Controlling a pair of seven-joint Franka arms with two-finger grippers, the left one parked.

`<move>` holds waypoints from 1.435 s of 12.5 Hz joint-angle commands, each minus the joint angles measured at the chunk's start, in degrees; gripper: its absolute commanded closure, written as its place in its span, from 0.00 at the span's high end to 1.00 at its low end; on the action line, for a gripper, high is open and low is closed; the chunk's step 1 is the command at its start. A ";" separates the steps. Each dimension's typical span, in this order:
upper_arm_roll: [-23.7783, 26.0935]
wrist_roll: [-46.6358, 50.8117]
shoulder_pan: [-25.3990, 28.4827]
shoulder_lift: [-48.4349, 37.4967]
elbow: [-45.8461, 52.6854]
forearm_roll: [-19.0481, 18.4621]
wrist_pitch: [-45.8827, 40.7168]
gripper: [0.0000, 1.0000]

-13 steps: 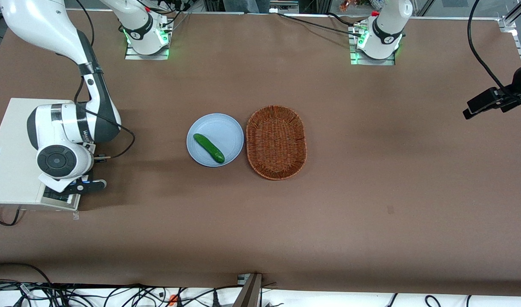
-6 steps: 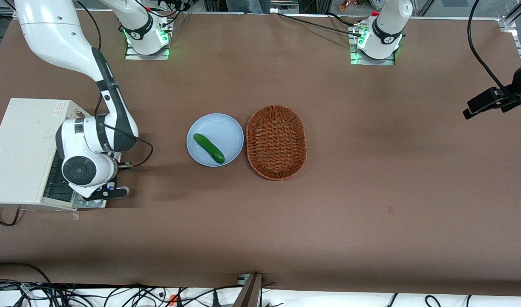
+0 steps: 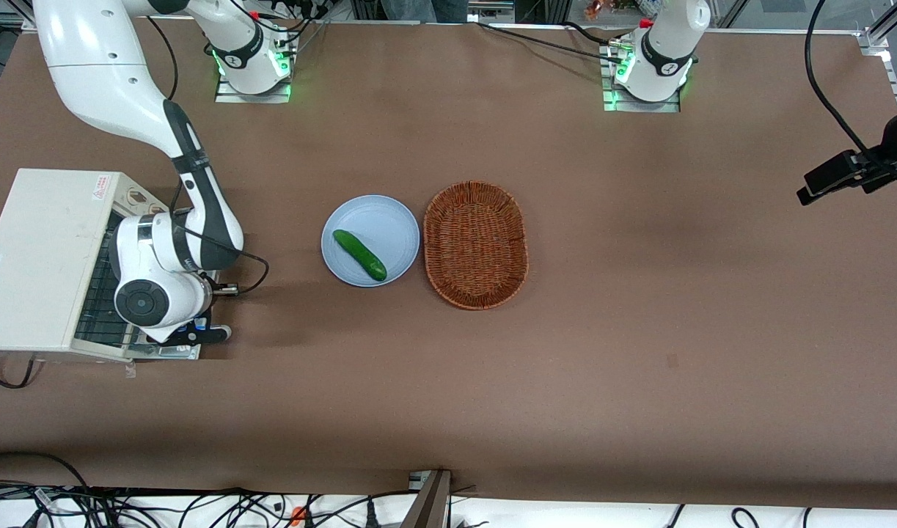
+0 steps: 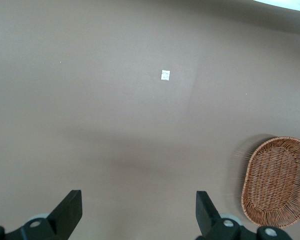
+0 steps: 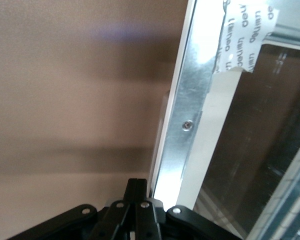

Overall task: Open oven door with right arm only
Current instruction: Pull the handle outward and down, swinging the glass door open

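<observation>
Front view: oven at working arm's end of table, oven door swung down and lying open in front of it, wire rack exposed; right arm bent over the door. Blue plate with cucumber beside wicker basket, mid-table. Right wrist view only: door's metal inner frame, a screw and dark glass close up. Gripper shut empty beside the door's metal frame, fingers pinched together.
</observation>
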 commanded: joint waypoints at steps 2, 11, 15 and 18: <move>-0.31 -0.30 -0.78 1.53 0.23 0.69 1.08 0.00; -0.22 -0.47 1.24 1.09 4.60 8.78 -3.37 0.00; -0.57 -1.00 0.62 -1.18 9.54 8.78 -9.70 0.46; -1.02 -1.18 0.27 -7.58 9.73 8.87 -14.10 0.92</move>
